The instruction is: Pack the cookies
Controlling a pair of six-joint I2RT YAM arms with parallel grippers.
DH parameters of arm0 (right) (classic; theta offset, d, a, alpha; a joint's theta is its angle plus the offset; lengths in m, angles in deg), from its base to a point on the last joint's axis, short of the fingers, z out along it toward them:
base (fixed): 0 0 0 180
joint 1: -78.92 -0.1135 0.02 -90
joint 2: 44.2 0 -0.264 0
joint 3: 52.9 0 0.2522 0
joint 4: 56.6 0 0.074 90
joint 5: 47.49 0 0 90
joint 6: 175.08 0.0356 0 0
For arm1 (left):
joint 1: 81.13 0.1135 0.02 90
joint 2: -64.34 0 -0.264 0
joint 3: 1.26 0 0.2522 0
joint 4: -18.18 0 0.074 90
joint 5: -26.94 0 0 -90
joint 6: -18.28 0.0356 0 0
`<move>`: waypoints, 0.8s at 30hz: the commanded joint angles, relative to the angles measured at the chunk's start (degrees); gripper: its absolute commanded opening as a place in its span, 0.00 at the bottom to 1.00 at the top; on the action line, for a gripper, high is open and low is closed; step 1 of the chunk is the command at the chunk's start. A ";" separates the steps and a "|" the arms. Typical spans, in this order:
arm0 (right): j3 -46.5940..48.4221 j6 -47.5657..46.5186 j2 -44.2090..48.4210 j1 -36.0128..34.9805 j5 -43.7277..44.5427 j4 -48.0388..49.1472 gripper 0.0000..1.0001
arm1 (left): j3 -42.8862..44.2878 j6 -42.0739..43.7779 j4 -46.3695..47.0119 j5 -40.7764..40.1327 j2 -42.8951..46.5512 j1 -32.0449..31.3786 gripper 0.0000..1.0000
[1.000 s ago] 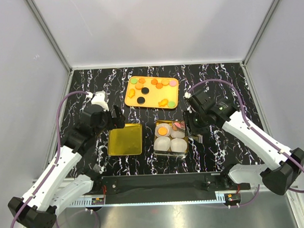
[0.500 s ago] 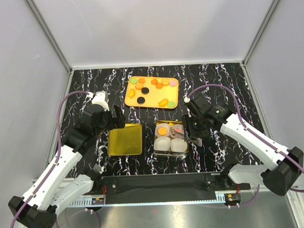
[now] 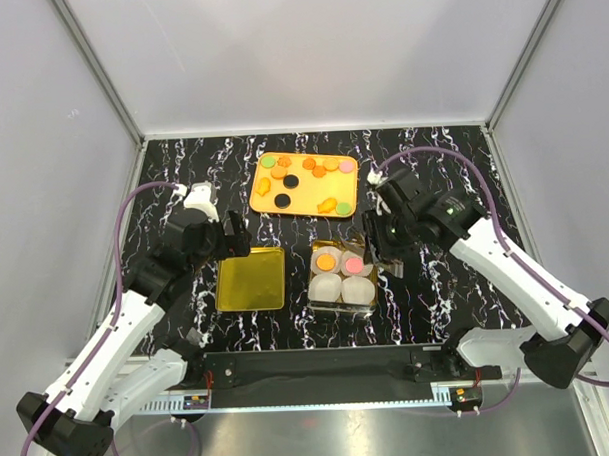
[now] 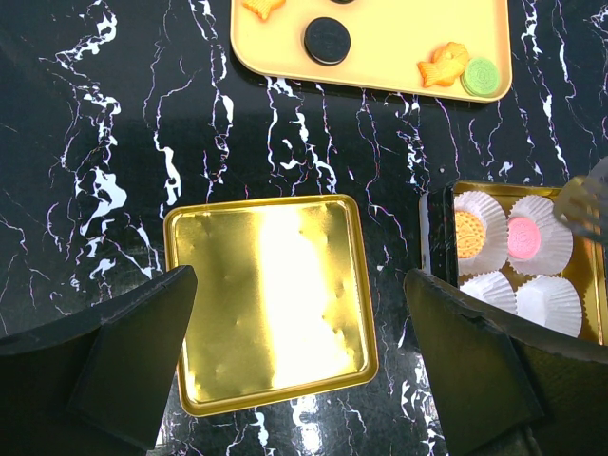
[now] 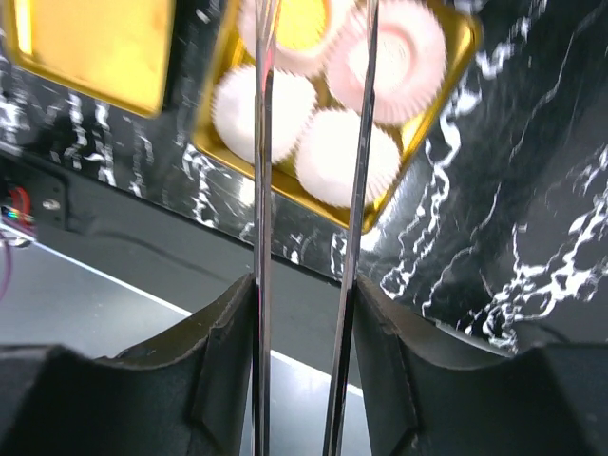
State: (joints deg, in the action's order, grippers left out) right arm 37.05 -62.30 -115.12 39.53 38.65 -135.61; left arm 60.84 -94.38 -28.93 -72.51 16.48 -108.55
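Cookies (image 3: 292, 180), about twelve flat discs and shapes, lie on the yellow tray (image 3: 305, 196) at upper centre. An orange cookie (image 3: 327, 259) and a pink cookie (image 3: 354, 264) fill two of four pleated white paper cups (image 3: 325, 286) in the gold tin (image 4: 513, 188), one glossy square lid (image 3: 250, 279) beside it. Left end effector (image 4: 301, 285) gapes empty; right end effector (image 5: 304, 323) grips metal tweezers (image 5: 262, 190).

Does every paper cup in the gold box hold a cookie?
No, only the orange cookie and pink cookie are in; two cups sit empty.
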 commanded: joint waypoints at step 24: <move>26.82 -8.29 -36.74 8.81 2.98 7.16 0.51 | 0.44 0.15 2.05 0.31 1.18 0.26 0.99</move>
State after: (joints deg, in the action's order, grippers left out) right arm 59.91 -69.88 -151.27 48.25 40.53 -131.05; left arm 60.84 -94.38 -28.93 -72.51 16.66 -108.55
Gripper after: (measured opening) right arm 0.513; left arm 0.988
